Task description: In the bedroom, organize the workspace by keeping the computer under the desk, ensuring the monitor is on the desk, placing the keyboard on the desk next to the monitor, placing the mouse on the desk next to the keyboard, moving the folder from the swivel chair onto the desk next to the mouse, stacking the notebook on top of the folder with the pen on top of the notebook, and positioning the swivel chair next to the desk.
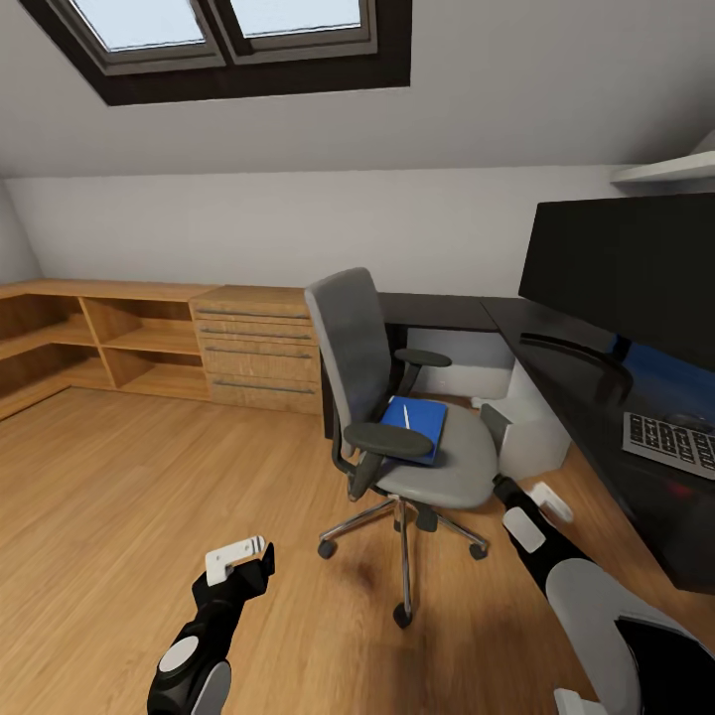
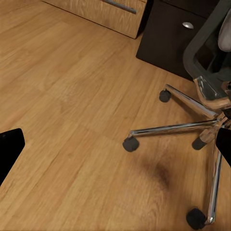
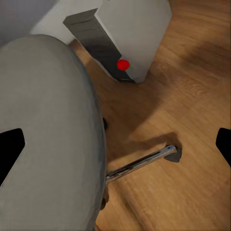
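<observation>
The grey swivel chair point(image 1: 369, 350) stands on the wood floor left of the black desk point(image 1: 561, 372). On its seat lies the blue folder point(image 1: 421, 427) with a thin white pen point(image 1: 405, 416) on top. The notebook is out of view. The monitor point(image 1: 626, 263) and keyboard point(image 1: 670, 442) are on the desk, with what looks like the dark mouse point(image 1: 686, 421) just behind the keyboard. The grey computer point(image 1: 524, 432) point(image 3: 103, 36) stands under the desk. My left gripper point(image 1: 243, 564) point(image 2: 115, 149) hangs open over the floor near the chair's base point(image 2: 192, 127). My right gripper point(image 1: 544, 501) point(image 3: 115, 147) is open beside the seat point(image 3: 48, 139).
Light-wood low shelving point(image 1: 109, 343) and a drawer unit point(image 1: 260, 348) line the far wall under the sloped ceiling with skylights point(image 1: 218, 30). The desk's black drawer unit point(image 2: 168, 33) sits behind the chair. Open floor point(image 1: 129, 497) stretches to the left.
</observation>
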